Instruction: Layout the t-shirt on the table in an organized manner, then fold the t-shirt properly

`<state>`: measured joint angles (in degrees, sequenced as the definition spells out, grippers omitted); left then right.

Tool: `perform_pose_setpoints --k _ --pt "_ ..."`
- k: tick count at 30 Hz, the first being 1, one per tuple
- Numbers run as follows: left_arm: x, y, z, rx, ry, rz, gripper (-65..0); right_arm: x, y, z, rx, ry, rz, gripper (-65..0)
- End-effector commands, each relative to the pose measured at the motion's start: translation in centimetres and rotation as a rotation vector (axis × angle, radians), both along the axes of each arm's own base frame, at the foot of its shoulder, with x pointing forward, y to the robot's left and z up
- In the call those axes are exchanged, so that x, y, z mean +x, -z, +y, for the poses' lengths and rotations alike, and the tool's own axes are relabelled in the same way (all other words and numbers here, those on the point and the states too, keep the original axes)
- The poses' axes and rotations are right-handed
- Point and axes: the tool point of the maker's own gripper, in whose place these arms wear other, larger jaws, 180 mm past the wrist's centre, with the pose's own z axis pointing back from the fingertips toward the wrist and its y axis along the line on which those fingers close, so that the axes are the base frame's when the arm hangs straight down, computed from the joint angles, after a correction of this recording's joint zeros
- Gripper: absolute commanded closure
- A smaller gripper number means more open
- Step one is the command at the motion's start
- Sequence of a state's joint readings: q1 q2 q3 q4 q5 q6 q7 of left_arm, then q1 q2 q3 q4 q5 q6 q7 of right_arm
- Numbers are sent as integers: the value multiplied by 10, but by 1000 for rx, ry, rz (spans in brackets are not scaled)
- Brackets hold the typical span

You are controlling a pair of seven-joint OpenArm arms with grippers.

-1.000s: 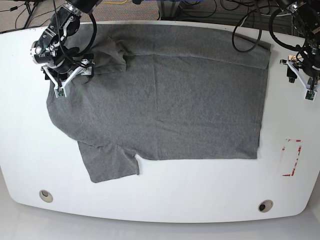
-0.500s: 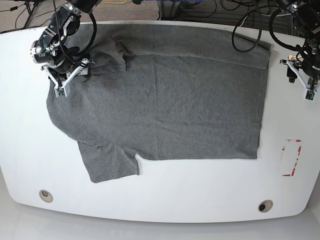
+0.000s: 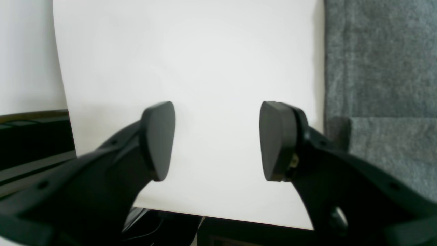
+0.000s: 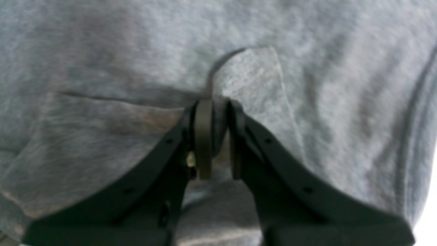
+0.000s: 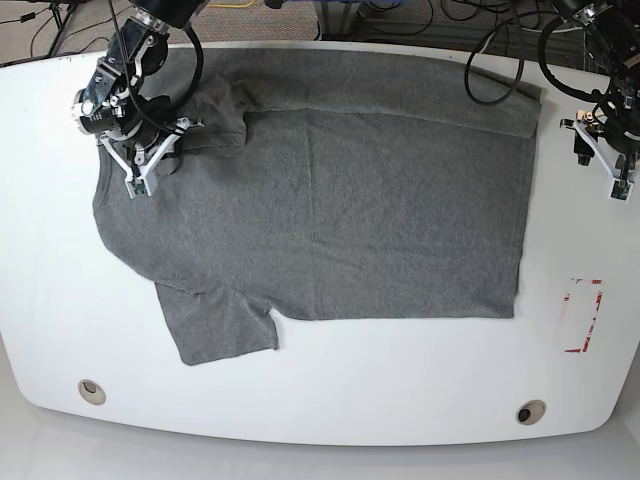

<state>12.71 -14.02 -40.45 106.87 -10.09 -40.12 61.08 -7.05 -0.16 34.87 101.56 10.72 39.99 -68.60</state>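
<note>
The t-shirt (image 5: 330, 190) lies spread on the white worktop (image 5: 400, 390), body flat, one sleeve extended toward the near edge and the other bunched at the far corner under the right gripper (image 5: 140, 165). In the right wrist view, the right gripper (image 4: 215, 112) has its jaws pressed nearly together, pinching a raised fold of grey fabric (image 4: 239, 78) between the pads. The left gripper (image 5: 612, 165) hangs over bare worktop just beside the shirt's hem edge; in the left wrist view the left gripper (image 3: 217, 140) shows jaws spread with nothing between them, and the shirt's edge (image 3: 379, 68) lies off to one side, apart from the pads.

The worktop is glossy, with curved edges, two small round holes (image 5: 92, 391) near the front and a red-and-white tape mark (image 5: 582, 315). Black cables (image 5: 490, 60) trail behind the far edge.
</note>
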Motion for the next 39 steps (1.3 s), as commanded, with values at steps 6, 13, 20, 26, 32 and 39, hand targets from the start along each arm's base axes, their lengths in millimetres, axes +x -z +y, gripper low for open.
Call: perform_pose_setpoints --k 6,13,20,26,32,39 --pt "3 -3 5 5 0 -13 -365 23 -23 -4 -18 -3 -92 -71" --pt "1 3 7 -8 -9 0 -365 38 -32 -6 -25 -2 -127 -71" --pt "1 3 7 -8 -9 0 -365 44 -35 -6 -25 -2 -139 -71" --pt "1 3 7 -8 -9 0 -365 45 -36 -5 -20 -2 -144 -108" --pt "2 1 6 -5 -6 -6 -365 46 -42 -6 -30 -4 -160 -355" --pt "25 -18 5 -4 -2 -83 -365 60 -76 -19 -112 -7 -252 -528"
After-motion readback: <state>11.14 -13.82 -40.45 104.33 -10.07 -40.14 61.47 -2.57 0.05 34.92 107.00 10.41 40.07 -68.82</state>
